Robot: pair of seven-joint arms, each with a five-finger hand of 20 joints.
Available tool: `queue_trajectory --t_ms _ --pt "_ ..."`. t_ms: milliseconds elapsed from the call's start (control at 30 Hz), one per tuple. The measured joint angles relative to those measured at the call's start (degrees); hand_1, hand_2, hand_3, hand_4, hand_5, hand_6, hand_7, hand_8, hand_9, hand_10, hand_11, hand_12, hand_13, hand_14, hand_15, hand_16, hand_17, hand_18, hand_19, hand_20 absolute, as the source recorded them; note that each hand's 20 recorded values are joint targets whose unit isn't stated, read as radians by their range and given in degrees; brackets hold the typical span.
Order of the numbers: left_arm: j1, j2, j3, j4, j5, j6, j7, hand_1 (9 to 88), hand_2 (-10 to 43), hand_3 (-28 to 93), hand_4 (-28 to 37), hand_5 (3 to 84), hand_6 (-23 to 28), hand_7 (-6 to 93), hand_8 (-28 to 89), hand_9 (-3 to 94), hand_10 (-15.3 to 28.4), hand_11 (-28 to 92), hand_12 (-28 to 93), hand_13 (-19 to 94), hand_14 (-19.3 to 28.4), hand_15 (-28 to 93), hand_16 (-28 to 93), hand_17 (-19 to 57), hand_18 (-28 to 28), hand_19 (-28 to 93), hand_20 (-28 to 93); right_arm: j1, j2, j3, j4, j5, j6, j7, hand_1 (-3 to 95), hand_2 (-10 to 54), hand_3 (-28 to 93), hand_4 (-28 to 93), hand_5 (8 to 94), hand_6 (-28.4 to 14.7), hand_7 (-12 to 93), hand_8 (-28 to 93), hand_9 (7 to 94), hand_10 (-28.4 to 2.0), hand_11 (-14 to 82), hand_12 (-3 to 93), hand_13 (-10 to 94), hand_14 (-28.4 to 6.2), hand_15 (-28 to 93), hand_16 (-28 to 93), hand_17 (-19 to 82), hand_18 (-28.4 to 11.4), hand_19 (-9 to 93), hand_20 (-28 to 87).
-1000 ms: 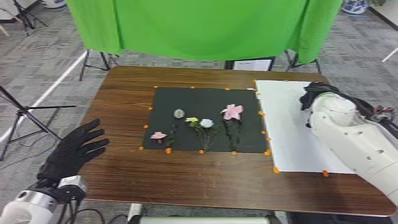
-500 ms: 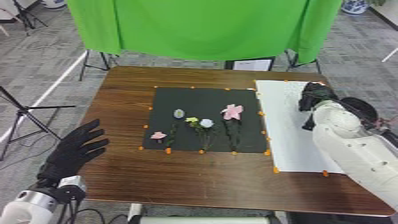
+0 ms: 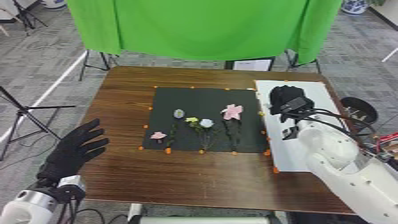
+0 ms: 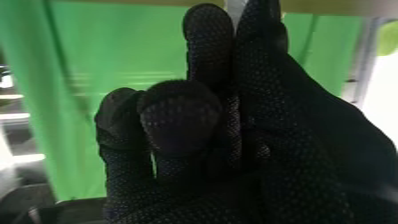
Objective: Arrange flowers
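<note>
So the right hand point(image 3: 289, 98) has been shifted left in the frame since the earlier shots, from the right side of the white sheet point(image 3: 288, 159) to over its upper part, and the arm has been swung along with it. The flowers haven't been moved at all, and the left hand is kept parked in the same spot.

In the right wrist view, the right hand point(image 4: 266, 185) is seen kinda loose, some fingers pointed up, others a bit bent. A pale sliver is seen between the fingertips, but whether anything's being held can't be told. The left hand point(image 3: 69, 156) is held wide, fingers spread, at the lower left by the table's edge.

All the flowers are laid out on the black mat point(image 3: 200, 96) mid-frame: a small pink flower point(image 3: 157, 135) at its lower left, then a pale bud point(image 3: 179, 113), a yellowish flower point(image 3: 191, 119), a white flower point(image 3: 206, 123) and, near the mat's right side, a big pink flower point(image 3: 233, 111).
</note>
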Motion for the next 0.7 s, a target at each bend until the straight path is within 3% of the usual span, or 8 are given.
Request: queue_trajectory --t_ms 533,700 --pt "0.0 -0.04 -0.08 0.01 -0.01 -0.21 -0.25 27.4 0.4 69 -25.7 25.7 3.3 23.1 -12 21.9 12.7 26 16 18 16.7 40 -3 -9.4 22.3 43 11 -5.3 -1.7 -1.2 -2.2 0.4 -0.1 -0.8 42.9 -9.5 85 -28 69.4 3.6 50 -1 91.2 -3.7 11.2 44.3 83 -1.9 67 29 37 -18.6 85 48" --pt "0.0 -0.04 -0.08 0.01 -0.01 -0.22 -0.3 27.3 0.4 69 -25.7 25.7 3.2 23.1 -12 21.9 12.7 26 16 18 16.6 40 -3 -9.4 22.3 43 11 -5.1 -2.7 -1.5 -2.4 0.9 -0.3 -0.8 36.7 -9.5 80 -28 67.1 3.0 49 -1 84.9 -5.3 24.0 33.4 81 -2.5 69 28 35 -19.0 84 49"
